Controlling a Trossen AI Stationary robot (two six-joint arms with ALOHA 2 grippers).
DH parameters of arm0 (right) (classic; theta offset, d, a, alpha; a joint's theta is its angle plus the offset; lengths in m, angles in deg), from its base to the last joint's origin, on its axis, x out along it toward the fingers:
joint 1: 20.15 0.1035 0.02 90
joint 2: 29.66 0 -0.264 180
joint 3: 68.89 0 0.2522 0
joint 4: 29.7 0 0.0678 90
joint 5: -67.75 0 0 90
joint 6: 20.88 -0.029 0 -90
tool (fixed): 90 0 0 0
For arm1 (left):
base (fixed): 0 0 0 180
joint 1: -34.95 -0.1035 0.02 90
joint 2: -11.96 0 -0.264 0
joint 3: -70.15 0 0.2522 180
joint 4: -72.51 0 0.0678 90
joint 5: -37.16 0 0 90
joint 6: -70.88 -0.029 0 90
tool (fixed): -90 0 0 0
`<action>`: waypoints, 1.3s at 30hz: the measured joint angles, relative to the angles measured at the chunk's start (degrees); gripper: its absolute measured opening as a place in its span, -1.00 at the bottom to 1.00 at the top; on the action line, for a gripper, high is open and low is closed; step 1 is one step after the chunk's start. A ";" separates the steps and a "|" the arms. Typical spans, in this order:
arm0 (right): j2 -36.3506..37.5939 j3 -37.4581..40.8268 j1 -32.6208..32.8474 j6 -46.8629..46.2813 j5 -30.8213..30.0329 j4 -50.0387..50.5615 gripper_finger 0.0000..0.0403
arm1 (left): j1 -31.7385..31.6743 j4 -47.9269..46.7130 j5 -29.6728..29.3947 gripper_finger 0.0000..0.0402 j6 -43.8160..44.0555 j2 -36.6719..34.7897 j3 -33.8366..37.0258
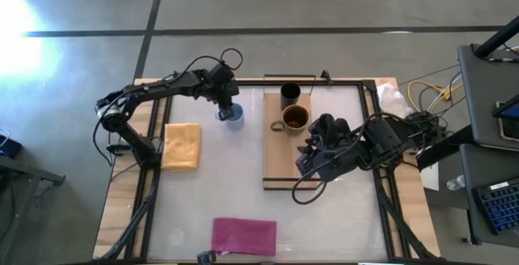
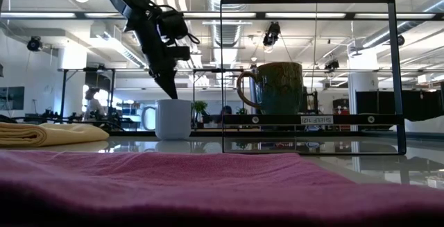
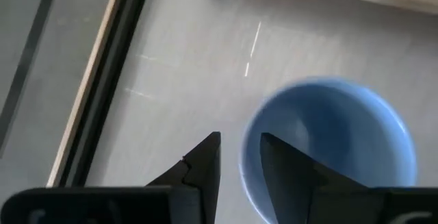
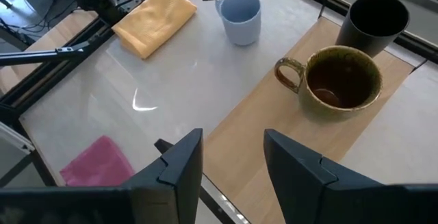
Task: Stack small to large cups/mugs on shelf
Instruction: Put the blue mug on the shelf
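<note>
The light blue mug [image 1: 233, 116] stands upright on the table, left of the shelf [image 1: 280, 164]; it also shows in the low view [image 2: 173, 119]. My left gripper [image 3: 239, 148] is open just above its rim. One finger stands outside the wall and the other over the hollow. The brown glossy mug [image 1: 294, 117] and the black cup [image 1: 290, 95] stand on the far half of the shelf. They also show in the right wrist view as the mug [image 4: 342, 83] and the cup [image 4: 375, 20]. My right gripper [image 4: 233, 148] is open and empty above the shelf's middle. My left gripper comes down at the blue mug from above, with the wall's rim [image 3: 244, 166] between its two fingers. Table shows between the outer finger [image 3: 205, 166] and the rim. I cannot tell whether the inner finger [image 3: 287, 172] touches the mug.
A folded yellow cloth [image 1: 182, 145] lies left of the blue mug. A magenta cloth [image 1: 243, 235] lies at the near edge. A thin dark frame [image 2: 392, 74] stands at the shelf's near end. Bare table lies between the cloths and the shelf.
</note>
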 joint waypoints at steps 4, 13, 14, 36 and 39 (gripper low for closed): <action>0.11 0.00 0.00 0.62 0.02 0.00 -0.26 | -0.02 -1.41 1.84 -0.55 -0.05 0.16 0.02; 2.50 0.00 0.00 1.00 0.20 0.00 -0.26 | -0.04 -1.96 5.47 -0.55 -0.07 0.55 0.14; 2.88 0.00 0.00 1.13 0.17 0.00 -0.26 | -0.05 -1.98 5.46 -0.55 -0.04 0.68 0.14; 8.02 0.07 0.00 5.87 -1.94 0.00 -0.26 | -1.14 -1.55 1.64 -0.55 -0.15 3.30 0.00; 8.02 0.07 0.00 5.74 -1.90 0.00 -0.26 | -1.18 -1.47 1.66 -0.55 -0.11 4.48 0.00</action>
